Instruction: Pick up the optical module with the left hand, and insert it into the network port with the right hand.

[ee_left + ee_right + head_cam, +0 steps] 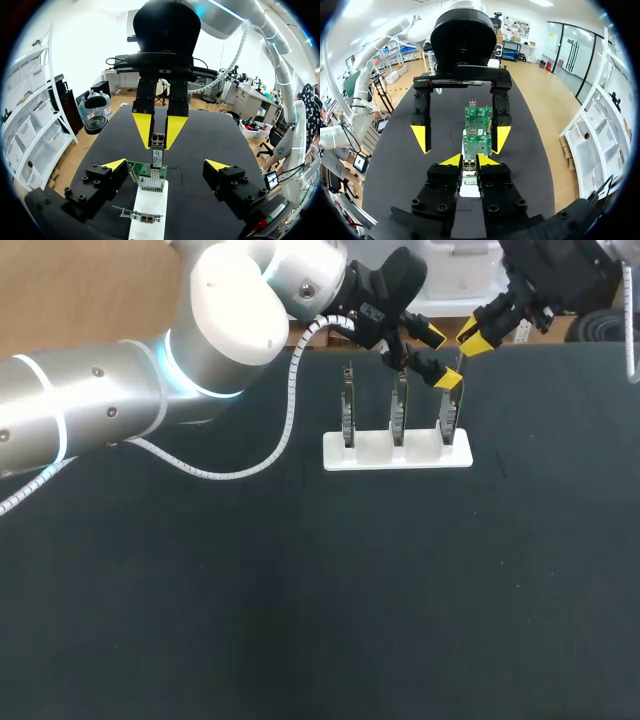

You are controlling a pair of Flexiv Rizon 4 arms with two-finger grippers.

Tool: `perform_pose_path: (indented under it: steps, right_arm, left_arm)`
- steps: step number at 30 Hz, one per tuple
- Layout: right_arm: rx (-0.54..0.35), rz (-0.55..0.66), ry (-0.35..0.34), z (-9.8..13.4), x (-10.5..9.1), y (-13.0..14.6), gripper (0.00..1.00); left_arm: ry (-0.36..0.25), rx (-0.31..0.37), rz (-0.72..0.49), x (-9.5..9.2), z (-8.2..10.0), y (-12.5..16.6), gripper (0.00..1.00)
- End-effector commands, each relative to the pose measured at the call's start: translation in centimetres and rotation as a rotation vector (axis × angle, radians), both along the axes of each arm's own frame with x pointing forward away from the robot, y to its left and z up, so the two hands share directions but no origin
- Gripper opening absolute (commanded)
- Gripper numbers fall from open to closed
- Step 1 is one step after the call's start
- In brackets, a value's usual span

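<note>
**Item:** optical module (157, 156), upright above the black counter (300, 590). It was gripped in R tool (468, 161), fingers closed on it, lower end at the network port (150, 182) of the end card (141, 171) in the white holder (148, 207).

**L tool** (165, 163): open, straddling that card.

**Step, as we judged:** insertion.

**Next:** straight push along port axis, w/o tilt, then release.

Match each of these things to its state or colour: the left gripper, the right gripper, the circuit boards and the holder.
Things:
1. left gripper
2. right gripper
3. circuit boards
4. holder

States:
A. white
B. shut on the optical module
C. open
D. standing upright

Pairs: 1-C, 2-B, 3-D, 4-A.
</note>
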State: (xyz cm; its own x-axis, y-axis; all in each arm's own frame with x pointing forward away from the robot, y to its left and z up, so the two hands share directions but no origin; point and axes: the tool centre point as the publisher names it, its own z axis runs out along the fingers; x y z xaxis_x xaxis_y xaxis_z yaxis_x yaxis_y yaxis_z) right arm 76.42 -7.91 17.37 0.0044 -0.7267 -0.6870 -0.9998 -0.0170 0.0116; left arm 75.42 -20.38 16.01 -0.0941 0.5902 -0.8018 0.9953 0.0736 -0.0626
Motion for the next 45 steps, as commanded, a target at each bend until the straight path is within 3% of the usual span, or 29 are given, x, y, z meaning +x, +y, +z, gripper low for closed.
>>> perform_pose_path:
  steps: [1,45]
  right_arm:
    - [-0.002,0.002,0.001,-0.03,0.21,0.05,0.00]
    - [-0.032,0.015,-0.005,-0.20,0.14,0.01,0.00]
  left_arm:
    - [-0.003,-0.003,0.002,-0.15,-0.05,0.09,1.00]
    - [-0.003,-0.003,0.002,-0.15,-0.05,0.09,1.00]
